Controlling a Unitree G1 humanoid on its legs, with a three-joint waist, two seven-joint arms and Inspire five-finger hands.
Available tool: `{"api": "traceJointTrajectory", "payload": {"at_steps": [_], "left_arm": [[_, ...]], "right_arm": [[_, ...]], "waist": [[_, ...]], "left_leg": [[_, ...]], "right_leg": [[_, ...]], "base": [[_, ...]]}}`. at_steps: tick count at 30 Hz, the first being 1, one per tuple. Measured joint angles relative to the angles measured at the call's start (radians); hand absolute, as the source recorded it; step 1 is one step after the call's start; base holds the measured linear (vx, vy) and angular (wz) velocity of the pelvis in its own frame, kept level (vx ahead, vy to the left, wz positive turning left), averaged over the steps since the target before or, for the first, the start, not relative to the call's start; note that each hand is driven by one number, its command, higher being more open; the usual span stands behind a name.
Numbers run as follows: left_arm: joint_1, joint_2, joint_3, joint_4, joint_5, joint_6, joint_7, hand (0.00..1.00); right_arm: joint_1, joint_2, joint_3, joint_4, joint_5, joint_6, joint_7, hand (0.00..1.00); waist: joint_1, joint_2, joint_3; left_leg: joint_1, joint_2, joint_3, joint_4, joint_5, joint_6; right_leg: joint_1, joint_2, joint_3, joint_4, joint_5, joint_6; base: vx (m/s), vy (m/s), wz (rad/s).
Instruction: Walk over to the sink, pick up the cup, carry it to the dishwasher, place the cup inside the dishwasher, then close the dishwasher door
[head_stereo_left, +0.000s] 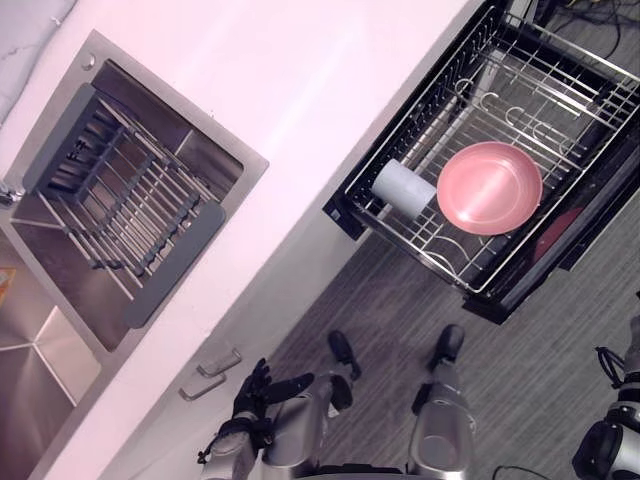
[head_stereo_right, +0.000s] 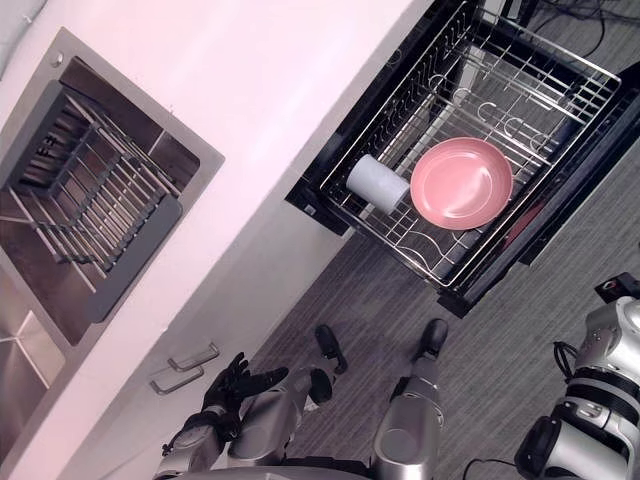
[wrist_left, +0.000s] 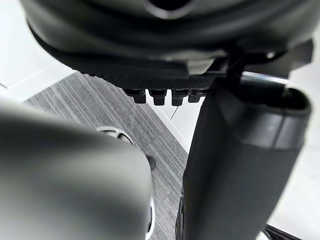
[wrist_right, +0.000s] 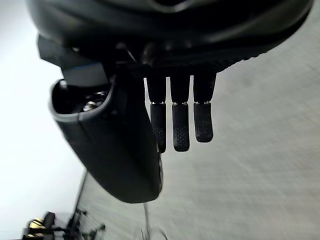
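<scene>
Left hand (head_stereo_left: 252, 392): nearest to us, at seven o'clock in the head view; its fingers are spread loosely and hold nothing, low above the grey floor (head_stereo_left: 400, 330).
Right hand (wrist_right: 181, 127): in its wrist view we see straight fingers hanging over the floor, empty.
Cabinet handles (head_stereo_left: 210, 372): two metal pulls between nine and ten o'clock of the left hand.
Counter (head_stereo_left: 300, 90): a white top running from seven o'clock up to one o'clock.
Sink (head_stereo_left: 215, 150): steel, set in the counter at nine o'clock, with a dark wire basket (head_stereo_left: 120, 200) inside.
Dishwasher rack (head_stereo_left: 570, 95): pulled out at two o'clock, so the dishwasher stands open.
Cup (head_stereo_left: 403, 187): pale, lying on its side in the rack's near corner.
Pink bowl (head_stereo_left: 489, 187): at three o'clock of the cup, and we see the two touching.
</scene>
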Motion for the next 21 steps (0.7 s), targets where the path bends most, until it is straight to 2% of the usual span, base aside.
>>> {"api": "traceJointTrajectory", "payload": {"at_steps": [5, 13, 19, 21], "left_arm": [[0.005, -0.016, -0.010, -0.001, 0.001, -0.004, -0.030, 1.00], [0.008, -0.021, -0.010, 0.005, 0.001, -0.012, -0.044, 1.00], [0.010, -0.026, -0.010, 0.014, 0.004, -0.043, -0.045, 1.00], [0.011, -0.026, -0.010, 0.013, 0.008, -0.056, -0.046, 1.00]], "right_arm": [[-0.041, -0.006, 0.074, 0.042, -0.016, -0.002, 0.166, 0.00], [-0.039, -0.016, 0.122, 0.075, -0.142, -0.013, 0.215, 0.00], [-0.118, -0.001, 0.211, 0.143, -0.169, -0.010, 0.222, 0.00], [-0.151, -0.002, 0.234, 0.176, -0.169, -0.001, 0.222, 0.00]], "waist": [[0.013, 0.027, 0.006], [0.014, 0.031, 0.007], [0.029, 0.030, 0.007], [0.046, 0.031, 0.006]], "left_leg": [[0.012, -0.022, -0.046, -0.015, 0.006, 0.009], [0.049, -0.044, -0.108, -0.033, 0.026, 0.021], [0.096, -0.051, -0.201, -0.121, 0.097, 0.014], [0.114, -0.050, -0.229, -0.146, 0.117, 0.010]], "right_leg": [[0.014, -0.020, -0.016, 0.012, -0.002, 0.003], [0.087, -0.036, -0.092, 0.024, -0.014, 0.016], [0.159, -0.025, -0.196, 0.026, -0.031, 0.012], [0.184, -0.018, -0.227, 0.029, -0.039, 0.010]], "base": [[-0.01, 0.035, 0.10], [-0.03, 0.026, 0.24], [-0.05, -0.029, 0.39], [-0.04, -0.038, 0.48]]}}
